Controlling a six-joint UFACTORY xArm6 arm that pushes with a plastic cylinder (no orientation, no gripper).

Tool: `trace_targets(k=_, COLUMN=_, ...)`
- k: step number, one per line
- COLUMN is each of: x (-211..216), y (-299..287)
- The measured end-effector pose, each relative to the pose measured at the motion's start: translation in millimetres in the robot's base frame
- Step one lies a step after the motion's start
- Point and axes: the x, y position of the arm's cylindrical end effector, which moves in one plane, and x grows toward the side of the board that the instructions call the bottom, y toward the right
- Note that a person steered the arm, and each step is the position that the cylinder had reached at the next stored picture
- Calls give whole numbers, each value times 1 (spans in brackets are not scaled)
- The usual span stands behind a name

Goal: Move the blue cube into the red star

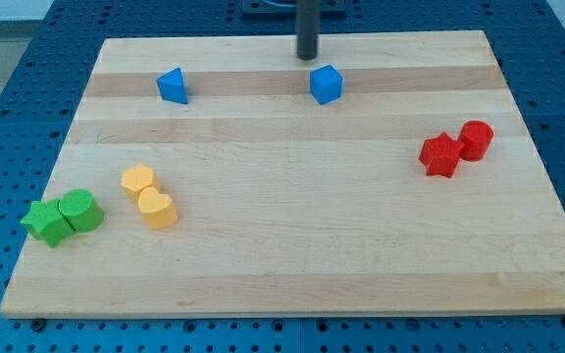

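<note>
- Stood as a dark rod with my tip (307, 56) on the bench (292, 265) near the view's top edge, just above and slightly left of the blue cube (327, 84), close to it but seemingly not touching.
- Carried no jaws at all, so nothing to report as apart, together or clamped.
- Lay well apart from the target: blue cube in the upper middle, red star (440, 155) far toward the view's right, touching a red cylinder (476, 139) on its upper right.
- Held other blocks clear of the likely path: a blue triangular block (173, 86) at upper left, two yellow blocks (149, 197) and a green pair (63, 216) at lower left.
- Judged as the approach step, push not yet begun, task barely started.
- Called next for settling behind the cube's upper-left side, then driving it down and to the view's right toward the star.
- Risked the cube twisting off the rod if struck off-centre, and nudging the star away on arrival.
</note>
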Motion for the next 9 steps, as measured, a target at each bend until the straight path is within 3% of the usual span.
trace_targets(k=1, x=45, y=28)
trace_targets(k=2, x=53, y=44)
trace_targets(k=6, x=40, y=56)
trace_targets(k=7, x=105, y=65)
trace_targets(k=8, x=106, y=62)
trace_targets(k=9, x=76, y=21)
